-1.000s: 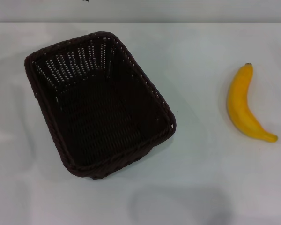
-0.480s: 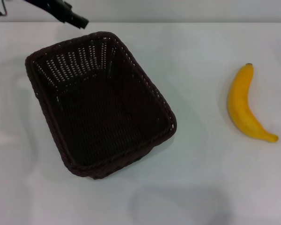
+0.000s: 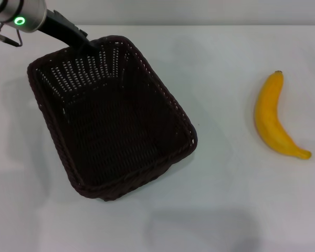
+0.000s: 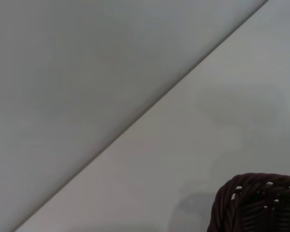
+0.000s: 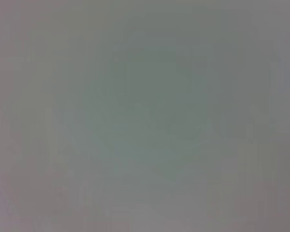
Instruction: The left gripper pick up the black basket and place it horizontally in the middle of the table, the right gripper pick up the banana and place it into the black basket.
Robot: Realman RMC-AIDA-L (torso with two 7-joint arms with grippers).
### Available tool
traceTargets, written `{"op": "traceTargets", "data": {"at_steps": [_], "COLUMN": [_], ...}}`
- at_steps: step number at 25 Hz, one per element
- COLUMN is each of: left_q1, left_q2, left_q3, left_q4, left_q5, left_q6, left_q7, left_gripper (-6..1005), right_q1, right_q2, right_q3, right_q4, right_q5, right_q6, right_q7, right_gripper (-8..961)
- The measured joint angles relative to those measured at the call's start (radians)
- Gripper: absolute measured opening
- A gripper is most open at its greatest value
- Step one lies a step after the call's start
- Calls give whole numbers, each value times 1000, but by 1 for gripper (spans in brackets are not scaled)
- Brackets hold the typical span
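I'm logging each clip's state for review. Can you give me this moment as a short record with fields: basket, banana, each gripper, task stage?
basket: black basket on the table, left of centre, set at a slant, nothing in it
banana: banana lying on the table to the right, apart from the basket
left gripper: left gripper at the basket's far rim; grip not discernible
right gripper: not in view
task stage: basket not yet lifted; banana untouched
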Motion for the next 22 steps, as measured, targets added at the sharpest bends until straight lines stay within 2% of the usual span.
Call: {"op": "traceTargets", "data": {"at_steps": [6,14,22], "left_q1": [19,36,49], "left_q2": [-12,-18,-35], "left_q3": [7,12,9], "left_q4": [-2,-43,-52], "left_q5": [10,1,-6], "left_q6": [33,92,123], "left_q7": [1,30,59], "left_gripper": [421,416,406], "right_q1": [4,7,8], "right_q2": [1,1,3], "right_q3": [-2,-3,-3], "right_q4": [1,0,2], "right_q5": [0,-8,-9], "right_q6": [1,3,5], "right_q7": [1,1,3], "right_gripper": [874,874,874]}}
